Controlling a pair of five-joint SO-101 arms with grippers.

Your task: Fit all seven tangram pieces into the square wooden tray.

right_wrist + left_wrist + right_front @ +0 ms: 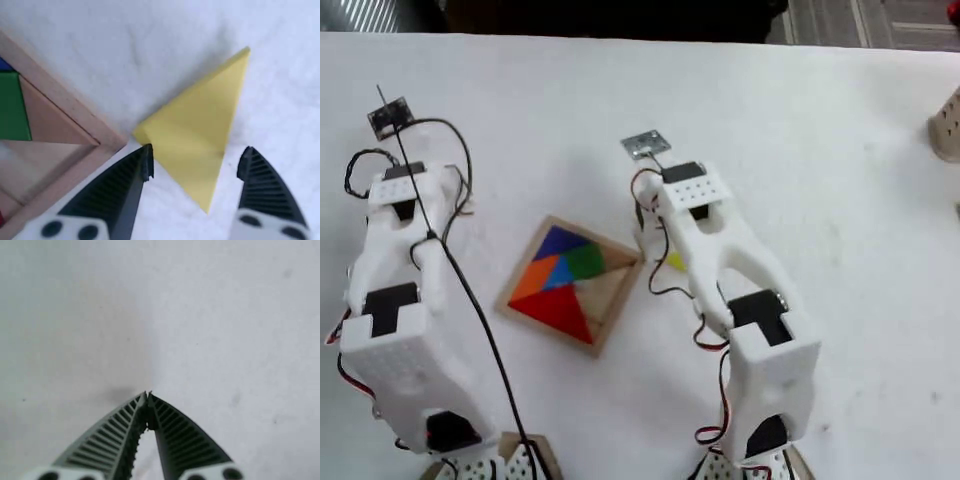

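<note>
Likely light, stiff and slick, the yellow triangle [200,120] wants pinching across its straight edges; the right gripper [197,152] stands wide around it.

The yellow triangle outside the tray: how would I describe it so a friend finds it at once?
On the white table, find the square wooden tray near the middle. Just off one of its corners lies the yellow triangle, flat inside the open right pincer. It is the only yellow piece, and the other coloured pieces sit inside the tray.
</note>
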